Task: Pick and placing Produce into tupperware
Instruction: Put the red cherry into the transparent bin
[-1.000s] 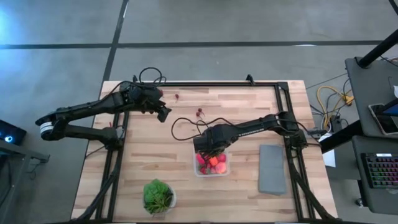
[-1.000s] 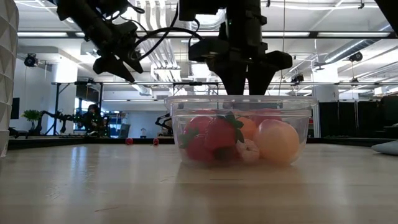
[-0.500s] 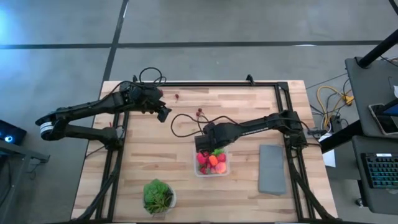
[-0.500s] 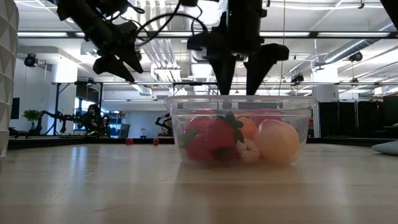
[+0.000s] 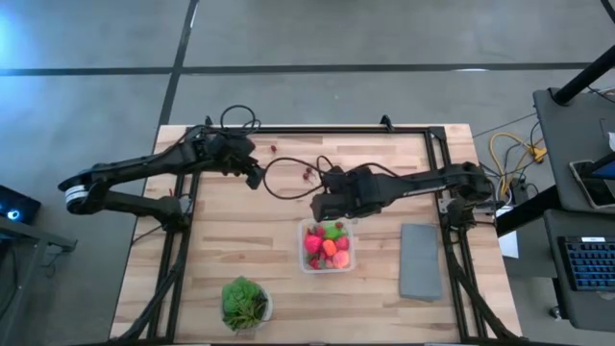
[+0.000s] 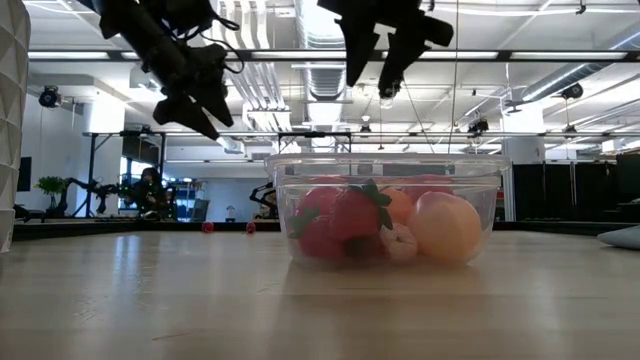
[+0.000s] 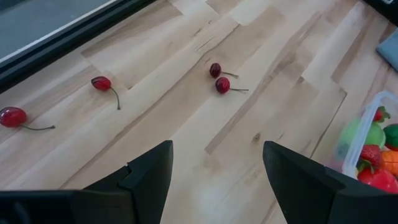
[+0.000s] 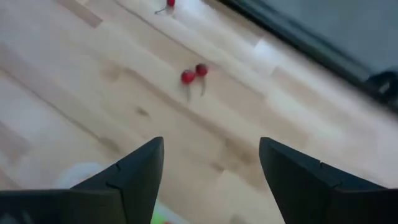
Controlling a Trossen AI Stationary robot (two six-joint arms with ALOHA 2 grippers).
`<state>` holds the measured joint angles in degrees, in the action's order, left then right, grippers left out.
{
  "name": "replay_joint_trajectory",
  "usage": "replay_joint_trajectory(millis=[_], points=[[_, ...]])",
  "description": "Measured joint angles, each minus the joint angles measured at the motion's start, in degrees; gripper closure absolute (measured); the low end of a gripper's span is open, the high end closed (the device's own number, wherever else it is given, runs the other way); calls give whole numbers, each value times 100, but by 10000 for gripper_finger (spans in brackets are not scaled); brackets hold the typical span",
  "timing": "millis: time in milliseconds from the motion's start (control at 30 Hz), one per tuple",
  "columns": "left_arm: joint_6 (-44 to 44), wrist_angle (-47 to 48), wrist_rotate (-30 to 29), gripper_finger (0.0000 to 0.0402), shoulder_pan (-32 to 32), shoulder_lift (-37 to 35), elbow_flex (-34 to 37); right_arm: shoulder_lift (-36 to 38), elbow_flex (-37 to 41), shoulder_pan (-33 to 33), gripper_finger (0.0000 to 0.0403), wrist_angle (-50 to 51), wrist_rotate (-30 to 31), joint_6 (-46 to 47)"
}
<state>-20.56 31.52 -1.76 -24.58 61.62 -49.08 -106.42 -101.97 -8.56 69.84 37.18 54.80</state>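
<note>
The clear tupperware (image 5: 327, 246) (image 6: 390, 210) stands on the wooden table, right of centre, with red, orange, green and peach produce (image 5: 326, 244) inside. A pair of cherries (image 5: 307, 174) (image 7: 219, 78) (image 8: 194, 73) lies on the table beyond it. A single cherry (image 5: 274, 148) (image 7: 101, 83) lies nearer the far edge, and another (image 7: 12, 116) lies close by. My right gripper (image 5: 322, 208) (image 8: 211, 168) hangs open and empty above the tupperware's far rim, slanting down. My left gripper (image 5: 255, 176) (image 7: 214, 168) hovers open and empty left of the cherry pair.
A flat grey slab (image 5: 420, 261) lies right of the tupperware. A leafy plant in a white bowl (image 5: 245, 303) stands near the front edge. A black frame rail (image 5: 317, 129) borders the table, and a dark cable (image 5: 283, 187) loops between the two arms.
My right gripper has risen out of the tupperware and drawn back toward the table's far edge, tipping from nearly straight down to a slant, its fingers spreading wider. A green piece now shows in the tupperware where it stood.
</note>
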Motion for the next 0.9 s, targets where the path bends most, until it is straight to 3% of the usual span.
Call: replay_joint_trajectory(millis=[100, 300, 533, 767, 833, 900], points=[[-2, -8, 0, 166, 0, 63, -4, 24, 0, 49, 153, 51, 98, -370], [-656, -8, 144, 166, 0, -30, -6, 38, 2, 71, 166, 51, -5, -148], [-756, -19, 611, 166, 2, -173, -30, 38, 8, 634, 173, -234, -1251, -1031], [-314, -14, 875, 166, -100, -13, -30, 165, 9, 959, 173, -1771, -2403, -2371], [-353, -4, 726, 166, -248, 86, -30, 211, 8, 1017, 173, -2068, -2551, -2508], [-555, 142, 149, 166, -495, 188, -30, 251, 7, 1093, 173, -2088, -2484, -2528]])
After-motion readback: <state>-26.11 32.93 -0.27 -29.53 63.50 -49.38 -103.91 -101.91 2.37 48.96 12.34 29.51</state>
